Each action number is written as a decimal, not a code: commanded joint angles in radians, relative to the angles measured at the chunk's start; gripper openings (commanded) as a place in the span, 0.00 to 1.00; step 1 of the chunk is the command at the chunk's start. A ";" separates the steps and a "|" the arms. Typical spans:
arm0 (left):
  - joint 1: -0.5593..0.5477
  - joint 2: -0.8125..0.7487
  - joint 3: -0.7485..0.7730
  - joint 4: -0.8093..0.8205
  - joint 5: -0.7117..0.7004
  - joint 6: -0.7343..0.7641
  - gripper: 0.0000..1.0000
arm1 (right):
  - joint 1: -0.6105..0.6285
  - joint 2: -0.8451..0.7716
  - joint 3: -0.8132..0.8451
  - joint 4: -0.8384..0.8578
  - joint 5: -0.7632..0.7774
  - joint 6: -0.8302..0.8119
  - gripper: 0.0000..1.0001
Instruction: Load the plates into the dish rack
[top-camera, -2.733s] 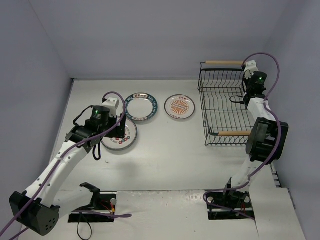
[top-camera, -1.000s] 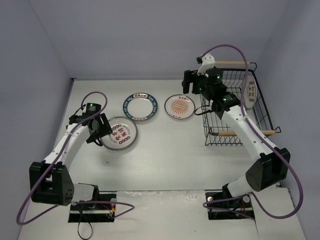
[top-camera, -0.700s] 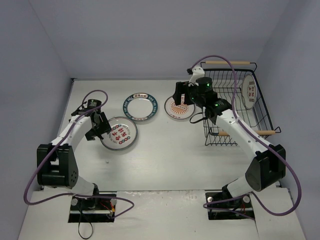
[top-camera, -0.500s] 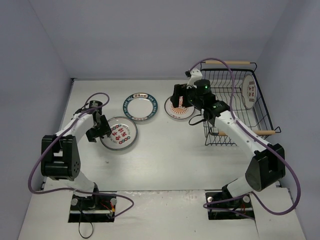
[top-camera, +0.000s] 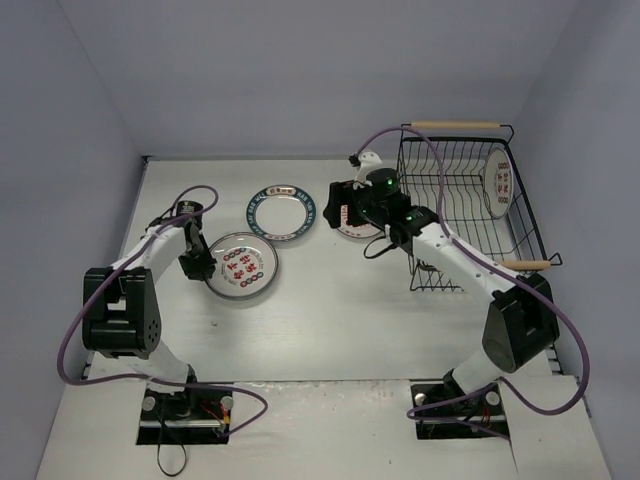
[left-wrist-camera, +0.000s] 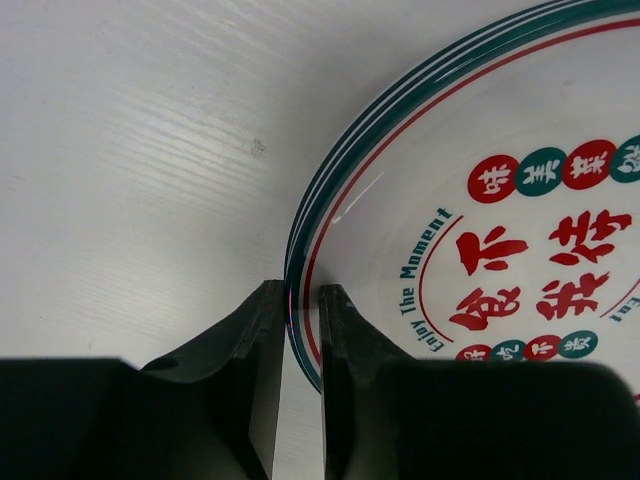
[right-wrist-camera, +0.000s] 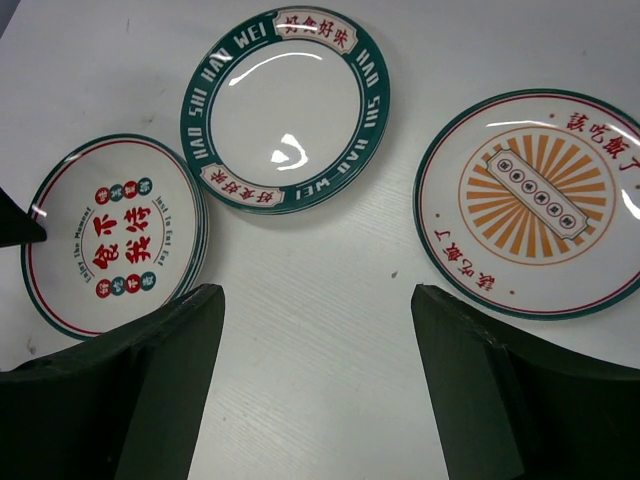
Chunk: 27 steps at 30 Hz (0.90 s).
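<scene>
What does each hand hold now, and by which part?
The left hand pinches the red-character plate by its rim; the right hand is open and empty.

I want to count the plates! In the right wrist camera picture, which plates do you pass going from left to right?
red-character plate → dark teal-rim plate → orange sunburst plate
</scene>
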 joint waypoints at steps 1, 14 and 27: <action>-0.006 -0.080 0.035 -0.022 0.005 0.016 0.00 | 0.022 0.014 0.029 0.075 -0.016 0.022 0.77; -0.004 -0.166 0.011 -0.049 0.111 0.040 0.00 | 0.048 0.098 0.053 0.081 -0.072 0.066 0.76; -0.006 -0.371 -0.161 0.168 0.324 0.049 0.00 | 0.056 0.152 0.041 0.141 -0.198 0.161 0.77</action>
